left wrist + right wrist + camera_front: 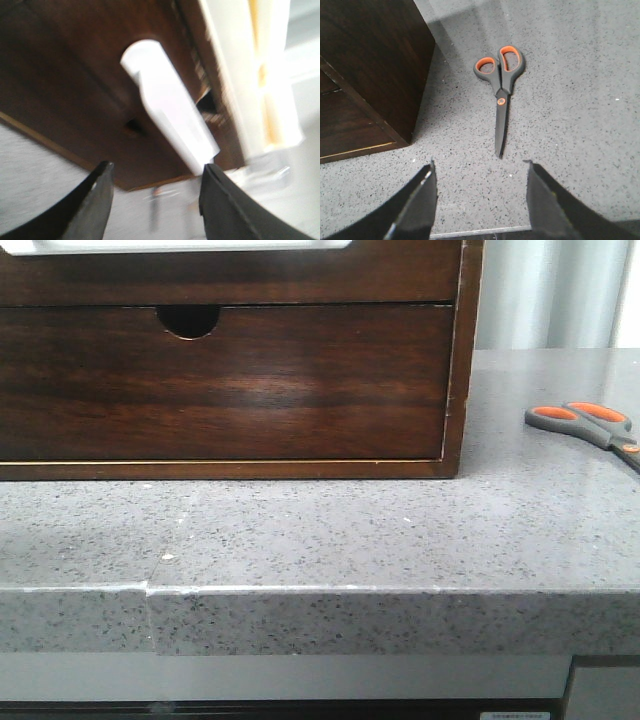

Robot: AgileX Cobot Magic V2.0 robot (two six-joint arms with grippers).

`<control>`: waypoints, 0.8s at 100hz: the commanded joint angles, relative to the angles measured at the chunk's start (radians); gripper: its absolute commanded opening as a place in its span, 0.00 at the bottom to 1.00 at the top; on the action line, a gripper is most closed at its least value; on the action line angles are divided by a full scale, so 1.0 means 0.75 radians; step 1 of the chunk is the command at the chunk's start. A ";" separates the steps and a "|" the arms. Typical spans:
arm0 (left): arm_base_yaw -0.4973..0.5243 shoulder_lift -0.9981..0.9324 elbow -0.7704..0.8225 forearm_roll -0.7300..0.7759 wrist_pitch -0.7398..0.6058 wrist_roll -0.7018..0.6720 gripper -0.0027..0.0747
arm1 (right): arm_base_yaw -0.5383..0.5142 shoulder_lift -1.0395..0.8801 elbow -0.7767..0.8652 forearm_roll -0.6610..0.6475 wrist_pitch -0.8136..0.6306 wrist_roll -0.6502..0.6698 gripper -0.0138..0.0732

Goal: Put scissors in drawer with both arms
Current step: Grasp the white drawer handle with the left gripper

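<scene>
Scissors (501,85): lying flat on the grey speckled counter (300,530), blades closed. Grey handles w/ orange lining in the finger loops. In the front view they sit at the far right edge (590,427), partly cut off by the frame, well apart from the chest.
Position vs chest: to the right of the wooden chest (455,360), near its side wall but not touching — bare counter between them.
Drawer: upper drawer front (230,280) of the chest, glossy dark brown wood grain; only its lower strip shows in the front view, w/ a white bar (180,245) across the top of the frame. Looks shut, front flush w/ the frame.
Lower drawer (230,385): same dark wood, half-round finger notch (188,320) at its top edge, closed.
Left gripper (155,200): fingers spread wide, nothing between them. Its camera is blurred; it looks at the dark wood front, w/ a long white handle (167,110) running across it, just ahead of the fingertips — can't tell if anything touches.
Right gripper (480,200): fingers wide apart, empty, above the counter. Scissor tips point toward the gap between the fingers, w/ clear counter between tips and fingers.
Counter edge: front lip shows a seam (150,615) at left of centre.
</scene>
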 commanded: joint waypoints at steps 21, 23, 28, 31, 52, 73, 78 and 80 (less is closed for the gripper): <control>-0.135 0.178 -0.070 -0.427 -0.037 0.071 0.48 | 0.020 0.022 -0.049 -0.004 -0.119 -0.013 0.58; -0.145 0.184 -0.076 -0.427 -0.033 0.071 0.48 | 0.020 0.022 -0.049 -0.004 -0.119 -0.013 0.58; -0.167 0.205 -0.091 -0.427 -0.023 0.071 0.48 | 0.020 0.022 -0.049 -0.004 -0.119 -0.013 0.58; -0.179 0.211 -0.100 -0.427 -0.023 0.071 0.48 | 0.020 0.022 -0.049 -0.004 -0.119 -0.013 0.58; -0.211 0.283 -0.162 -0.427 -0.084 0.071 0.48 | 0.020 0.022 -0.049 -0.004 -0.119 -0.013 0.58; -0.212 0.406 -0.205 -0.427 -0.065 0.071 0.48 | 0.020 0.022 -0.049 -0.004 -0.119 -0.013 0.58; -0.212 0.429 -0.215 -0.427 -0.065 0.071 0.48 | 0.020 0.022 -0.049 -0.004 -0.119 -0.013 0.58; -0.212 0.438 -0.218 -0.427 -0.065 0.071 0.48 | 0.020 0.022 -0.049 -0.004 -0.119 -0.013 0.58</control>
